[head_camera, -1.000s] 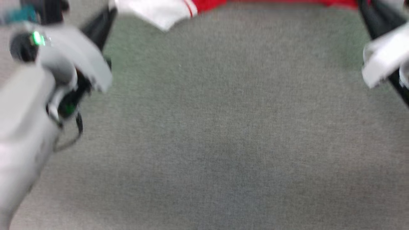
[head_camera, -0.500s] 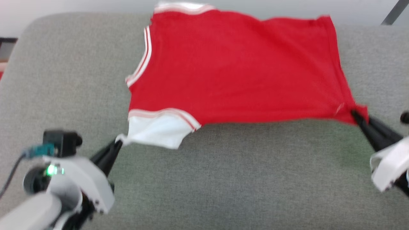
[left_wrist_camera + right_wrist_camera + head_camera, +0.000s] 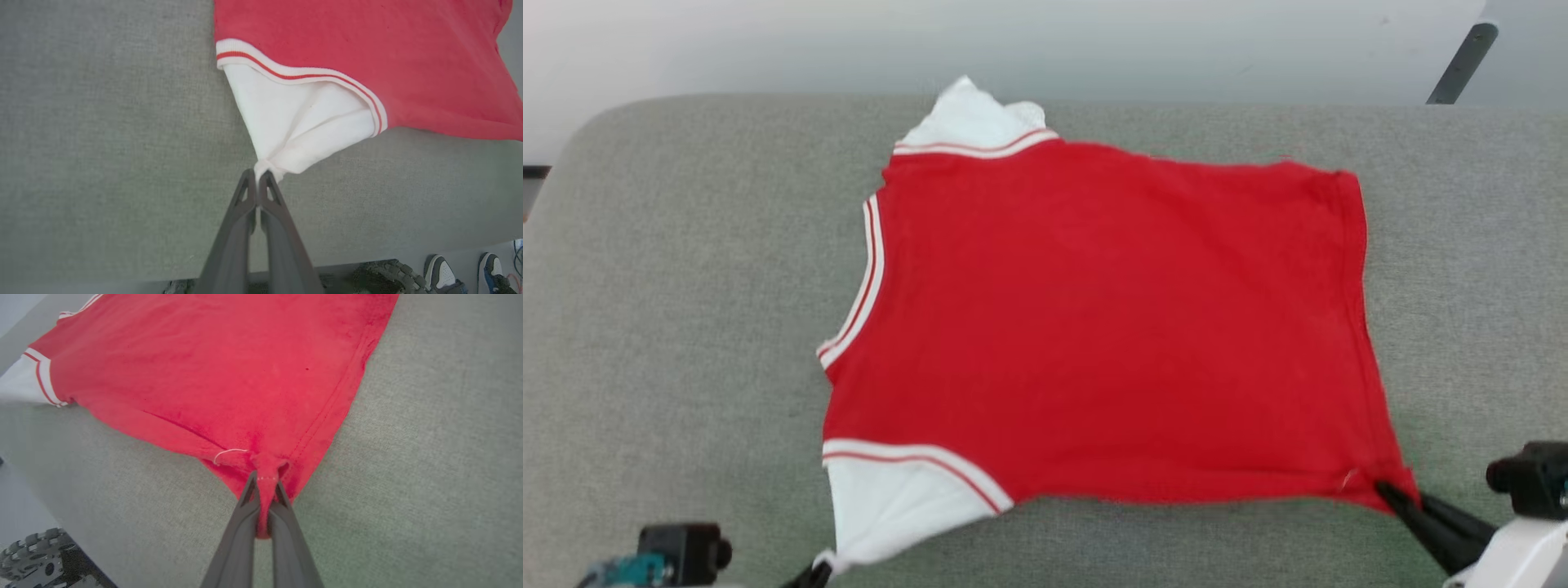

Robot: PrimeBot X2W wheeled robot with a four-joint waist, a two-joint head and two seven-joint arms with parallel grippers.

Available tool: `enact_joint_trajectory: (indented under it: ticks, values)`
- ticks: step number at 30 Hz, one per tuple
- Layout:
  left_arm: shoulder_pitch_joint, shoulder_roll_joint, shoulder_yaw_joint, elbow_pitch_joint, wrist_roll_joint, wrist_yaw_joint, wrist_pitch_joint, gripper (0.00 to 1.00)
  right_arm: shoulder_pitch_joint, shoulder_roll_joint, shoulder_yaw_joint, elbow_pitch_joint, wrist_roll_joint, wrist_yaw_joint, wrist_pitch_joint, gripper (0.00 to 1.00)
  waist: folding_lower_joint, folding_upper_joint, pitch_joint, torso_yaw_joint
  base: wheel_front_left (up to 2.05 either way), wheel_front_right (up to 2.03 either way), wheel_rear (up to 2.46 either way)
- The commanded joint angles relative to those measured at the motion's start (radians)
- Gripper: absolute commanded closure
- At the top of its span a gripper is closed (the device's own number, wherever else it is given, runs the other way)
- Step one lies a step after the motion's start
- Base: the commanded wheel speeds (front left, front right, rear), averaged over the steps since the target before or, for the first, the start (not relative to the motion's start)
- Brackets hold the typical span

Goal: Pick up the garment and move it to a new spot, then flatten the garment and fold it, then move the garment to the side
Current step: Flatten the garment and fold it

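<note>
- Behind my left gripper [image 3: 257,173], past the near edge of the worktop [image 3: 686,286], I see two shoes [image 3: 443,275] on the floor and a knobby tyre [image 3: 388,277].
- Left gripper: fingers pressed together, pinching the tip of the near white sleeve [image 3: 302,122]. The cloth bunches to a point right at the fingertips.
- Right gripper [image 3: 265,477]: fingers clamped on the near hem corner [image 3: 265,461]. Red cloth is squeezed between them and a small white thread loop sits just to the left of the tips.
- In the head view both grippers are low at the near edge, left one at the sleeve, right one at the hem, well apart from each other.
- The garment [image 3: 1111,327] lies spread on the worktop ahead of and between the two grippers, plain red side up and mostly flat. Its near edge is stretched from one gripper to the other.
- Collar side with striped trim is out ahead of the left gripper; the stitched bottom hem runs away from the right gripper.
- The far white sleeve [image 3: 968,118] sticks out at the garment's far edge, crumpled, ahead of the left gripper.
- Bare grey fabric worktop lies on both outer sides of the grippers.
- Beyond the worktop's far edge, far ahead of the right gripper, is a dark slanted post [image 3: 1462,61].
</note>
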Motion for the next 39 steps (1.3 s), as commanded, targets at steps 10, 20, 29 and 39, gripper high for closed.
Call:
enact_joint_trajectory:
  ticks: [10,20,29,39]
  values:
    - [0.162,0.039,0.022,-0.067,-0.111,0.077,-0.042,1.00,0.139,-0.010,-0.030,-0.087,0.058,-0.001,0.099,1.00,0.0000,0.0000,-0.017,-0.008,0.00,0.00,0.00]
    - [0.144,0.137,0.066,-0.189,-0.075,0.130,-0.058,1.00,0.118,0.014,-0.080,-0.125,0.060,-0.001,0.118,1.00,0.0000,0.0000,-0.001,-0.017,0.00,0.00,0.00]
    - [-0.063,0.236,0.105,-0.209,0.049,0.093,0.068,1.00,-0.041,0.050,-0.091,-0.111,0.019,-0.001,0.165,1.00,0.0000,0.0000,0.025,-0.038,0.00,0.00,0.00]
    - [-0.379,0.140,0.067,-0.003,0.220,-0.080,0.286,1.00,-0.244,0.095,-0.055,-0.020,-0.028,-0.001,0.208,1.00,0.0000,0.0000,0.085,-0.048,0.00,0.00,0.00]
